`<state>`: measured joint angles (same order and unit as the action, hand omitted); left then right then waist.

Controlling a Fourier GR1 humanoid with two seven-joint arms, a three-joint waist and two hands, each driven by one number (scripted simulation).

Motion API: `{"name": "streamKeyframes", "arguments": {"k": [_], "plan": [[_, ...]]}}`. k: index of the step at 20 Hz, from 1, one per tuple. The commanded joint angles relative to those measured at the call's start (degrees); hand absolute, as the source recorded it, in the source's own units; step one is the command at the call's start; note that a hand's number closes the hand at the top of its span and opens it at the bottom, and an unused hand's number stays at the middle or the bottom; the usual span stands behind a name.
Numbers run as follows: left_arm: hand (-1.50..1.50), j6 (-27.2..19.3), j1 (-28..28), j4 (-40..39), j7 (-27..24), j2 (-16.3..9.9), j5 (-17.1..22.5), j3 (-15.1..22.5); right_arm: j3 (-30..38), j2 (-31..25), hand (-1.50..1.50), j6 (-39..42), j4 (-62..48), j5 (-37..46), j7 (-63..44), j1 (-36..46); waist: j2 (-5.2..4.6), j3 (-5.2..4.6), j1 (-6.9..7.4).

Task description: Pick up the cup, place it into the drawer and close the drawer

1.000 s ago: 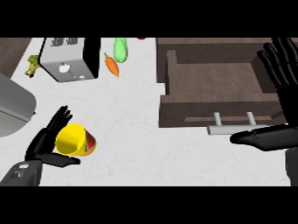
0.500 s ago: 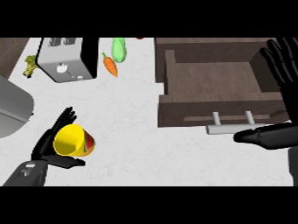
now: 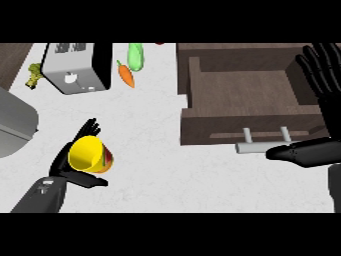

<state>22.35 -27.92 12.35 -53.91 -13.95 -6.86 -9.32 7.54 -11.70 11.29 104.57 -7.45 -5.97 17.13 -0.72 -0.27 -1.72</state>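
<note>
A yellow cup point(image 3: 86, 154) with a red and green side lies tilted in my left hand point(image 3: 64, 176) at the lower left of the counter. The fingers rise behind the cup, the thumb curls under it, and its mouth faces up and left. The dark wooden drawer point(image 3: 202, 87) stands pulled open at the upper right, and its inside shows nothing. Its front panel carries a grey bar handle point(image 3: 264, 146). My right hand point(image 3: 334, 107) is open over the drawer's right side, fingers straight up and thumb stretched left over the handle's right part.
A silver toaster point(image 3: 74, 70) stands at the top left. Beside it lie a carrot point(image 3: 126, 75) and a green vegetable point(image 3: 134, 55). A small yellow-green item point(image 3: 35, 75) lies left of the toaster. A large grey vessel point(image 3: 3, 131) fills the left edge.
The cup has tipped a little in my left hand and edged slightly upward. My right hand has barely moved.
</note>
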Motion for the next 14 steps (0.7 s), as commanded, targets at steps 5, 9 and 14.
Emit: {"name": "streamKeyframes", "arguments": {"k": [5, 9, 14], "plan": [[1.50, 4.7, 2.0, 4.9, -13.7, 1.4, -0.4, 1.3, -0.4, -0.3, -1.50, -1.0, 2.3, 1.1, -2.1, -0.5, 0.34, -0.04, 0.32], [1.50, -7.7, 2.1, 5.6, -16.3, 1.7, -1.2, 0.2, 0.5, -0.5, -1.50, -0.6, -0.7, 0.5, -0.9, 1.4, 0.01, 0.01, 0.60], [1.50, -13.8, 2.0, 6.2, -17.0, 4.5, 5.7, -7.6, 0.6, -1.0, -1.50, -0.2, 2.1, -0.2, -2.3, 0.0, 0.17, -0.02, 0.39]]}}
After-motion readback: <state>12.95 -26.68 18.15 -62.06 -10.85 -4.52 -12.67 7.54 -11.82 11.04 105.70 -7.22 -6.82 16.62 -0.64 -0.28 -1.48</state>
